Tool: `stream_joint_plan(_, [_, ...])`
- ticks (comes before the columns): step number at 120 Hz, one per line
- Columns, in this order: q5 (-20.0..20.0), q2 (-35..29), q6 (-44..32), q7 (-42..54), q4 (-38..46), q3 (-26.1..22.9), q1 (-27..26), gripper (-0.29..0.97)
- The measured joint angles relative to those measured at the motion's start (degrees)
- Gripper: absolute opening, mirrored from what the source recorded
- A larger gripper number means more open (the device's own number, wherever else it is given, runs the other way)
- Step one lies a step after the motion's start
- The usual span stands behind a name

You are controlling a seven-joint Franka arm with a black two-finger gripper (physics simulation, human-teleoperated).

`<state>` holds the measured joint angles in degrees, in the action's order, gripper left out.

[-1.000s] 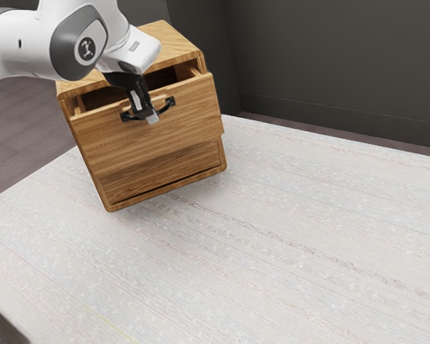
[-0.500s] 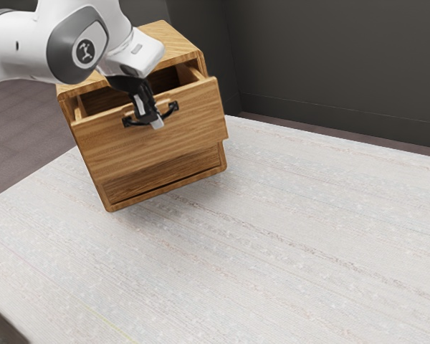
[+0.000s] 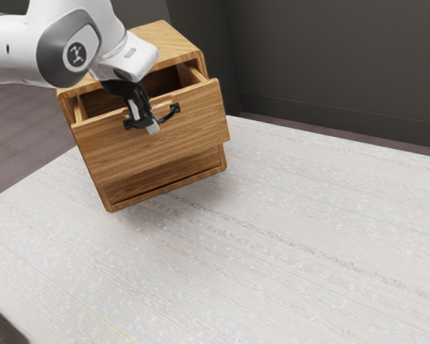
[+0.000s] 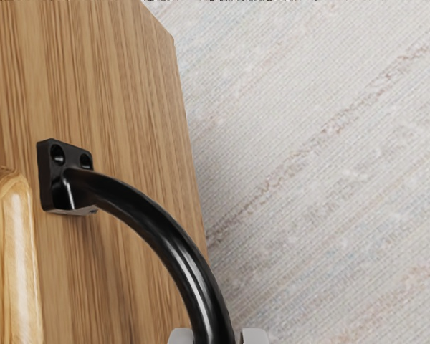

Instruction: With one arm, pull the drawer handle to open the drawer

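Upper left of the frame: the black two-finger gripper (image 3: 146,120) is clamped on the curved black metal handle (image 3: 168,113) of the light oak drawer (image 3: 158,143), which sits partly out of its small wooden cabinet (image 3: 168,43). Looks mid-pull to me. The next move calls for a steady, straight pull outward, no twisting. Everything stands on a pale, woven rug, with dark grey walls (image 3: 330,50) behind.
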<state>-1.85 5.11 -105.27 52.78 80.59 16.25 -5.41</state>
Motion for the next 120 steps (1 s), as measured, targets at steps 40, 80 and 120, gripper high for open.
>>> stream_joint_plan(40, [0.0,-0.9,0.2,-0.3,0.9,-0.4,-0.7,-0.02])
stream_joint_plan(80, [-0.5,-2.4,0.4,-0.9,2.7,-1.6,-1.2,-0.03])
stream_joint_plan(120, [-0.7,-4.3,0.8,-1.2,4.6,-2.4,-1.7,-0.03])
